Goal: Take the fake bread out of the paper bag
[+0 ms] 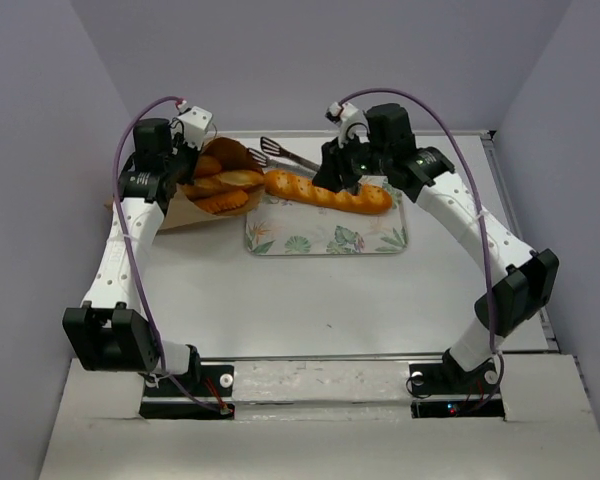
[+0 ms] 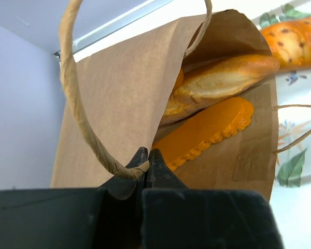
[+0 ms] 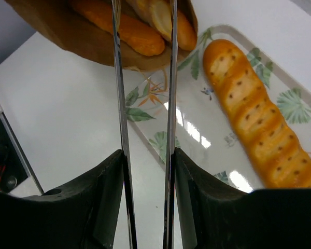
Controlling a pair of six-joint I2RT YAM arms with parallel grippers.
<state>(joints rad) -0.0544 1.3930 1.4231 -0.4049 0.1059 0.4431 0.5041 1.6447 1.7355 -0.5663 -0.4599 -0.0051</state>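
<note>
At far left of bench point(image 1: 310, 300), paper bag point(image 2: 119, 93): on its side, fake bread point(image 2: 217, 78) inside.
Left fingers point(image 2: 136, 165): pinching handle point(image 2: 69, 78).
Right fingers point(image 3: 98, 207): clamping tongs point(image 1: 270, 147).
Tray point(image 1: 380, 240): one loaf point(image 1: 330, 192).

The paper bag point(image 2: 119, 93) looks to me like matt, creased brown kraft. Its twisted handle point(image 2: 68, 93) is rough paper cord pinched between my left fingers point(image 2: 137, 158), which look like matt black plastic. Between my right fingers point(image 3: 98, 207) the tongs point(image 3: 171, 78) are polished metal; beyond them the fake bread point(image 3: 259, 119) and tray point(image 3: 197, 129) shine glossy.
</note>
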